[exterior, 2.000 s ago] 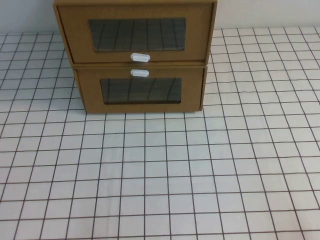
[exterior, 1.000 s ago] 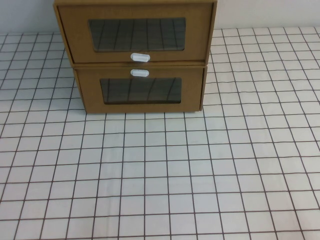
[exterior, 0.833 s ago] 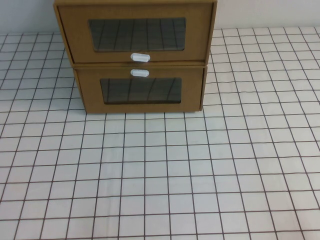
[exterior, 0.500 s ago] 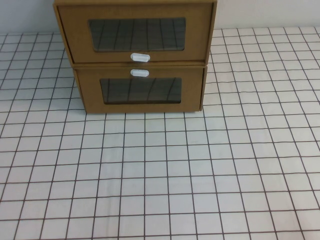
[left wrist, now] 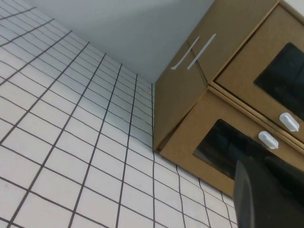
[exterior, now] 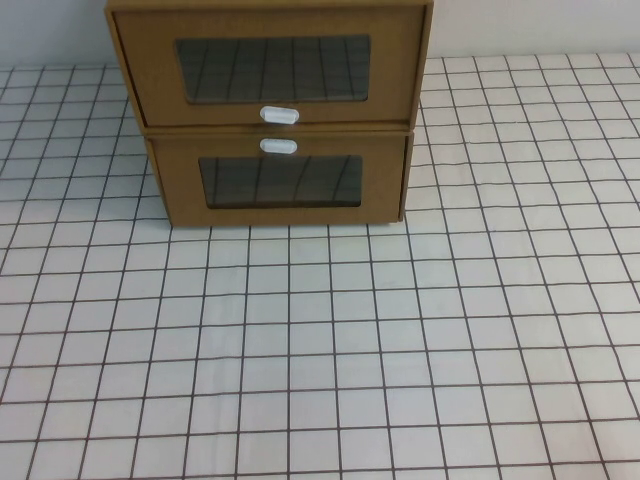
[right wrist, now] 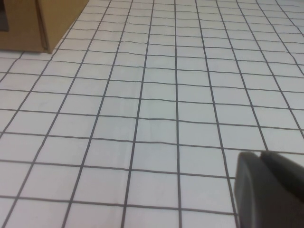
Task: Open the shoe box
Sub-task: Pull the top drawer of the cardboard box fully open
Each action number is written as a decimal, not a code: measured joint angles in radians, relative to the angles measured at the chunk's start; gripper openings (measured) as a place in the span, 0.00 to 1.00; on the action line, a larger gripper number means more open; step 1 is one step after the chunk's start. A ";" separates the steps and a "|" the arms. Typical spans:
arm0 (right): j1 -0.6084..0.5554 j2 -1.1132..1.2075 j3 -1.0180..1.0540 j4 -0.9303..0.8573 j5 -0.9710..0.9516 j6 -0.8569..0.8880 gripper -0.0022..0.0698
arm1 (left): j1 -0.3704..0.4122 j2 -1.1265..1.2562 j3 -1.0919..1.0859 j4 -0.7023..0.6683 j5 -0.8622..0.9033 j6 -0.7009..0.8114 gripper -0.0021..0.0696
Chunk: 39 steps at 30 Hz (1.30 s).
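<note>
Two stacked: the brown upper shoe box [exterior: 150,80] sits on the lower shoe box [exterior: 180,195], at the far middle of the gridded surface [exterior: 330,350]; both fronts are shut.
Handles: the white upper handle [exterior: 280,114] and lower handle [exterior: 279,146] lie close together, one just above the other.
Left end effector [left wrist: 268,190]: out of the high view, well short of the stack's left front corner; clenched or released, I cannot tell.
Right end effector [right wrist: 270,187]: clenched on nothing seen, over bare grid well apart from the stack.
Risk, wrong handle: the two sit so close that an approach could catch the other one.
Risk, sliding: nothing seems to hold the stack, so a pull could drag or tip it rather than open it.
Risk, pushing: a clenched end effector that fails to release only shoves the front.
</note>
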 joint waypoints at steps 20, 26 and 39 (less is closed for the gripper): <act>0.000 0.000 0.000 0.000 0.000 0.000 0.01 | -0.002 0.688 -0.679 -0.017 0.513 0.468 0.02; 0.000 0.000 0.000 0.000 0.000 0.000 0.01 | -0.002 0.970 -0.977 -0.145 0.605 0.647 0.02; 0.000 0.000 0.000 0.000 0.000 0.000 0.01 | -0.138 1.569 -1.793 -0.136 0.756 0.671 0.02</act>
